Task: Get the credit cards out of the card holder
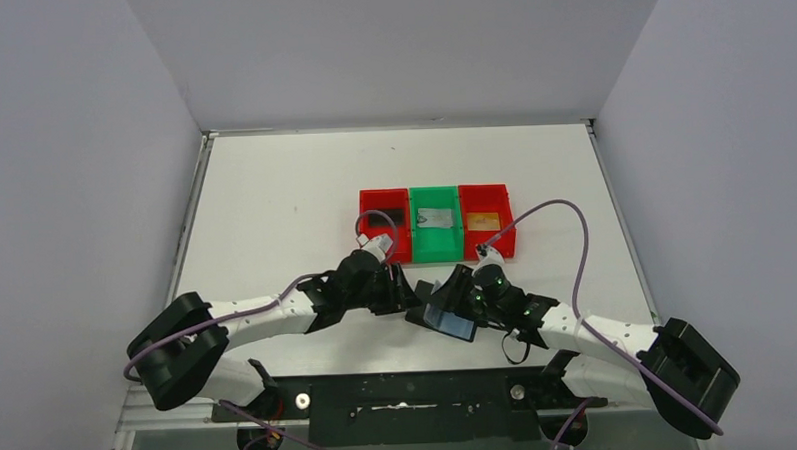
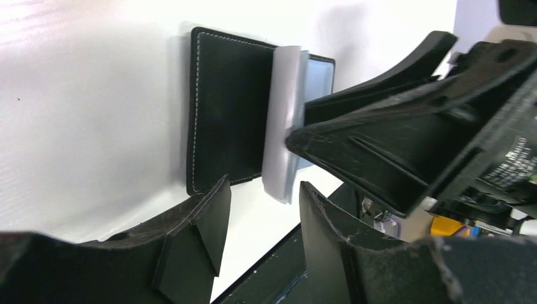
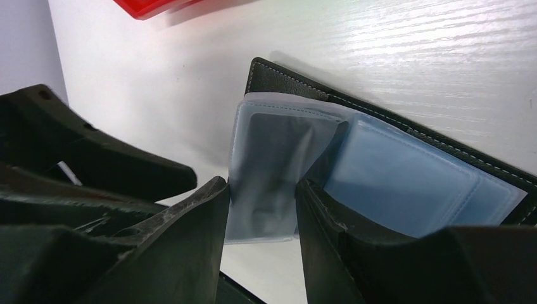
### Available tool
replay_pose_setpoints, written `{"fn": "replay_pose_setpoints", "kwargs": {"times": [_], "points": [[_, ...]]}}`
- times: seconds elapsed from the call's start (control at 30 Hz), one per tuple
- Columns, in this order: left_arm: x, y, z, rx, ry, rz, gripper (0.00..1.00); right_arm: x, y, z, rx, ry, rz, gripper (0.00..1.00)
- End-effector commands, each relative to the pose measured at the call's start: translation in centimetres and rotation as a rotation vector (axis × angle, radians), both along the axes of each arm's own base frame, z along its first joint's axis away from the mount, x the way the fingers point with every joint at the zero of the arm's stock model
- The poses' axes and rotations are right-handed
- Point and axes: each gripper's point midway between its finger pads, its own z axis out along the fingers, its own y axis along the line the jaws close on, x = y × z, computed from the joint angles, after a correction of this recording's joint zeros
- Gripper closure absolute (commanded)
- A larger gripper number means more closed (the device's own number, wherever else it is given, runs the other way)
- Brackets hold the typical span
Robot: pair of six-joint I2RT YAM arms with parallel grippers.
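While both arms lean in over the table, the holder lies open between them, near the front edge, its grey-blue face up. The left gripper sits just left of it, the right gripper right over it. Three bins, red, green and red, stand in a row just behind.

From the left wrist, the holder lies flat on the white top, and one clear sleeve stands up from it. The left fingers stand partly apart just short of the sleeve's lower corner, with nothing between them. One right fingertip touches the sleeve.

From the right wrist, the sleeve fills the gap between the two partly parted fingers, meeting both inner edges and bowing a little. Whether they squeeze it or only flank it, I cannot tell. More blue pockets lie flat to the right.
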Motion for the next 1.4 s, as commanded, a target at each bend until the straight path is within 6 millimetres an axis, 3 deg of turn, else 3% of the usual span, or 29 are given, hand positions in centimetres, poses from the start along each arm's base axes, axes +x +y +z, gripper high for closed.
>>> {"fn": "replay_pose_setpoints", "kwargs": {"times": [0.0, 0.23, 0.43, 0.63, 0.8, 1.0, 1.17, 1.37], "points": [[0.6, -2.2, 2.2, -0.086, -0.054, -0.055, 0.57, 1.0, 1.0, 2.5, 0.115, -0.068, -0.003, 0.57], [0.0, -1.8, 1.2, -0.051, -0.048, -0.054, 0.57, 1.0, 0.5, 2.1, 0.11, -0.059, -0.016, 0.57], [-0.5, -0.6, 0.5, 0.063, -0.163, -0.07, 0.57, 1.0, 0.5, 1.9, 0.11, -0.053, -0.016, 0.57], [-1.3, -0.6, -0.1, 0.112, -0.241, -0.109, 0.55, 1.0, 0.6, 1.9, 0.115, -0.048, -0.018, 0.56], [-0.4, -0.3, -0.6, 0.158, -0.228, -0.047, 0.55, 1.0, 0.4, 1.8, 0.111, -0.043, -0.02, 0.57], [0.6, -1.1, 1.8, 0.082, -0.26, 0.012, 0.55, 0.8, 0.2, 2.1, 0.121, -0.049, -0.025, 0.58], [-0.3, -3.6, 5.0, -0.068, -0.312, -0.092, 0.55, 0.7, 0.1, 2.0, 0.127, -0.045, -0.032, 0.58], [-1.4, -5.0, 5.0, -0.132, -0.29, -0.161, 0.54, 0.7, 0.0, 2.1, 0.128, -0.051, -0.035, 0.58]]}}
